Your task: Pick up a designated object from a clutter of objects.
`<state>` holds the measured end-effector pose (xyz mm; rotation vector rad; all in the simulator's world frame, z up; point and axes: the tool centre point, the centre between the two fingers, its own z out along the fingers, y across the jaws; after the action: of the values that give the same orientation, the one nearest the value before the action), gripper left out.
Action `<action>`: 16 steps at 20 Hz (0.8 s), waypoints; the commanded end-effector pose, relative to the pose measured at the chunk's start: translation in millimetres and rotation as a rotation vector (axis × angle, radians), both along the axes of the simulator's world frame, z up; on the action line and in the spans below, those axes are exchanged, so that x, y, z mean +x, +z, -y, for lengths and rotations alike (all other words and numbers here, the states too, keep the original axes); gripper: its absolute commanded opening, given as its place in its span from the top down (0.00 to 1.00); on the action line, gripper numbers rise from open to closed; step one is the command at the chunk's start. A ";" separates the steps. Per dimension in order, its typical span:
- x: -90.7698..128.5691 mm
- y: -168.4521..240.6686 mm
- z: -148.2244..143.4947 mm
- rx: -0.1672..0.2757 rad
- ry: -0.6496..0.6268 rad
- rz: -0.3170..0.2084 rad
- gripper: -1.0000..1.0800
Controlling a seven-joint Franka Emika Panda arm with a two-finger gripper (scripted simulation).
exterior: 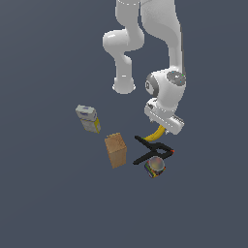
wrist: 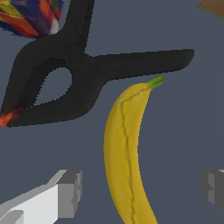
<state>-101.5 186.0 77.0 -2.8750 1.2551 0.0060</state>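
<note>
The banana (wrist: 124, 153) is curved and yellow with a green stem tip; in the exterior view only its end (exterior: 156, 134) shows below the hand. My gripper (wrist: 142, 190) hangs just above it, open, with one grey finger pad (wrist: 69, 192) on each side of the fruit and not touching it. In the exterior view the gripper (exterior: 164, 128) is low over the clutter. A black clamp (wrist: 74, 81) with a red tip lies beside the banana's stem end, also seen as the clamp (exterior: 151, 150).
A multicoloured cube (exterior: 155, 167) sits against the clamp, its corner (wrist: 30, 17) visible from the wrist. A tan box (exterior: 116, 150) stands toward the exterior view's left of the clamp. Farther left lies a grey-and-yellow box (exterior: 88, 118). The white arm base (exterior: 124, 85) stands behind.
</note>
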 end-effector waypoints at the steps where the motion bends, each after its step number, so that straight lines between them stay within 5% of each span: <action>1: -4.1 -4.3 -1.3 -0.003 -0.021 0.001 0.04; 16: -8.2 -23.5 -2.1 -0.006 -0.037 0.001 0.04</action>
<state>-109.3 188.2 58.4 -2.8555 1.3089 0.0001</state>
